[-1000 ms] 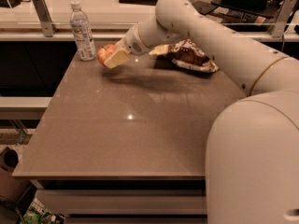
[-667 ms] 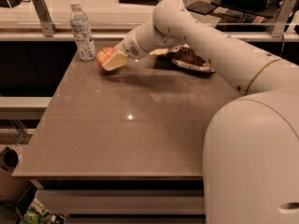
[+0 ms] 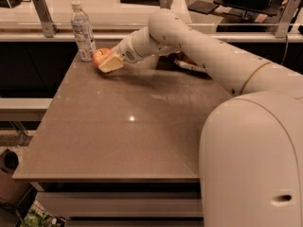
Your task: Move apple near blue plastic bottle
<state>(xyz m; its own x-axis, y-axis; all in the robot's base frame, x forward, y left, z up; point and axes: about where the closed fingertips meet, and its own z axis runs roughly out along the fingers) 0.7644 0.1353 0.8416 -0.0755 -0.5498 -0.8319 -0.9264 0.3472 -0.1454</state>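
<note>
The red-orange apple (image 3: 100, 56) is at the far left of the brown table (image 3: 128, 126), just to the right of the blue plastic bottle (image 3: 83, 31). The bottle stands upright at the table's back left corner; it is clear with a white cap and a pale label. My gripper (image 3: 108, 62) reaches in from the right and is shut on the apple, with a pale finger (image 3: 112, 64) across its front. The apple sits low, at or just above the tabletop; I cannot tell whether it touches. No gap shows between the apple and the bottle.
A dark snack bag (image 3: 189, 66) lies at the back of the table, mostly hidden behind my arm. A counter with metal posts (image 3: 42, 15) runs behind the table. My white base (image 3: 251, 164) fills the right foreground. The table's left edge is near the bottle.
My gripper has carried the apple a little to the left, closer to the bottle. The bottle has not moved.
</note>
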